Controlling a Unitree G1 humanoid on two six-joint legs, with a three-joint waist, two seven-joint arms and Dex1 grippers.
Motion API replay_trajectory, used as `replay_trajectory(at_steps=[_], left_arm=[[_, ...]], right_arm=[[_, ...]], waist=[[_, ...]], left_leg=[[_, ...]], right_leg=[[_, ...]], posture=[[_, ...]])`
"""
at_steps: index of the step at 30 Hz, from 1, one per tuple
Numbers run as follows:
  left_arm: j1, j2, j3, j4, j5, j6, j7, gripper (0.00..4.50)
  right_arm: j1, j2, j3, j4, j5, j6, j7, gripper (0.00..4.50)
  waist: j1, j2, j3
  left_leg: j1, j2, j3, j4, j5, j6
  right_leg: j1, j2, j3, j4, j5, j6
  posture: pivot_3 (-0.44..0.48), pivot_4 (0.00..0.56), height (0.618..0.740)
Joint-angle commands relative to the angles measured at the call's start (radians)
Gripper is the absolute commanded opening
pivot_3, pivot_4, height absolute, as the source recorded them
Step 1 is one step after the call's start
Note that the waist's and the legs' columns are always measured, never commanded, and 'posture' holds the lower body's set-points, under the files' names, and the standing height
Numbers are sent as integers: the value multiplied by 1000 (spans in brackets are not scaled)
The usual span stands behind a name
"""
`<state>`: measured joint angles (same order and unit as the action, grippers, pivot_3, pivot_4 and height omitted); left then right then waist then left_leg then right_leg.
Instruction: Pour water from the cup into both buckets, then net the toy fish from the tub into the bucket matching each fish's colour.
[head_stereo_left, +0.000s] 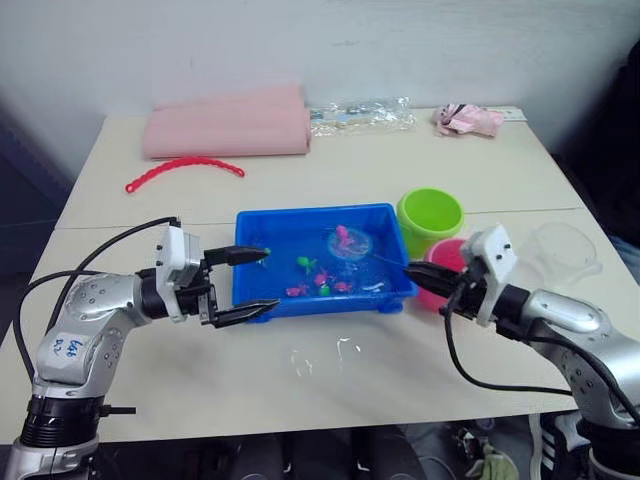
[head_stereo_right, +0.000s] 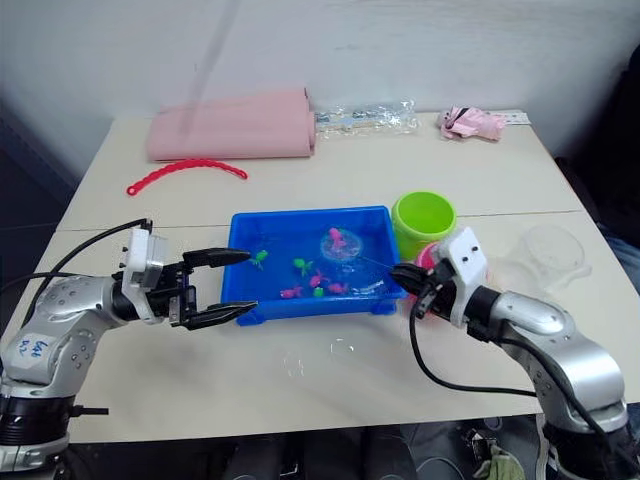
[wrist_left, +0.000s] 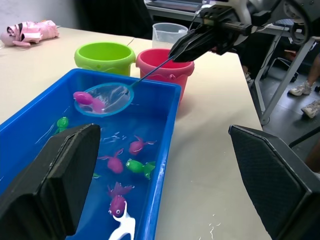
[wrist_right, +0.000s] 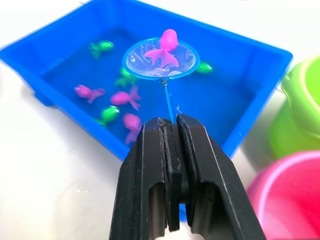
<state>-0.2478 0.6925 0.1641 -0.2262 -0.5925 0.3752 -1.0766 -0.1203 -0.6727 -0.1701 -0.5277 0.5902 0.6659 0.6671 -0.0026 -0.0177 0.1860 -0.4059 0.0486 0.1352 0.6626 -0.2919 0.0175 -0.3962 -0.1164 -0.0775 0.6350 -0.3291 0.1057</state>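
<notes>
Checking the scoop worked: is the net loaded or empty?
Loaded: a pink fish lies on the net mesh, above the tub water.

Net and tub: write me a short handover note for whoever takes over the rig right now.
Right gripper: shut on the net handle, a pink fish in the hoop above the tub.
Left gripper: open, empty, at the tub's left end.
Green bucket, pink bucket and cup stand right of the tub.
Left to do: drop this fish into the pink bucket, then net the remaining pink and green fish.
</notes>
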Motion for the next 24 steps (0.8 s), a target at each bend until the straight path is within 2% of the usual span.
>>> replay_trajectory(at_steps=[1,8,13,22,24], left_arm=[[-28,7,30,-4,-37,6,-2,4467],[-83,-27,15,23,-54,21,7,4467],[-119,-47,-18,33,-52,20,-9,4467],[-166,-112,-97,28,-52,26,-28,4467],[-179,-129,-116,33,-50,26,-30,4467]], right_arm=[[48,-5,-43,-32,-37,-126,37,0],[177,43,-72,7,-105,-328,55,0],[275,69,-154,-19,-61,-416,89,0],[474,74,-378,-119,42,-467,118,0],[530,70,-461,-121,42,-490,138,0]], waist=[[1,0,0],[-1,0,0],[2,0,0],[6,0,0],[5,0,0]], left_leg=[[0,0,0,0,0,0],[1,0,0,0,0,0],[2,0,0,0,0,-1],[3,0,-1,1,0,-1],[3,0,-1,1,0,-1]], right_leg=[[0,0,0,0,0,0],[1,0,0,1,0,0],[1,1,0,1,0,0],[3,1,1,1,0,1],[3,2,1,1,0,1]], posture=[[0,150,740],[0,150,740],[0,150,740],[0,150,740],[0,150,740]])
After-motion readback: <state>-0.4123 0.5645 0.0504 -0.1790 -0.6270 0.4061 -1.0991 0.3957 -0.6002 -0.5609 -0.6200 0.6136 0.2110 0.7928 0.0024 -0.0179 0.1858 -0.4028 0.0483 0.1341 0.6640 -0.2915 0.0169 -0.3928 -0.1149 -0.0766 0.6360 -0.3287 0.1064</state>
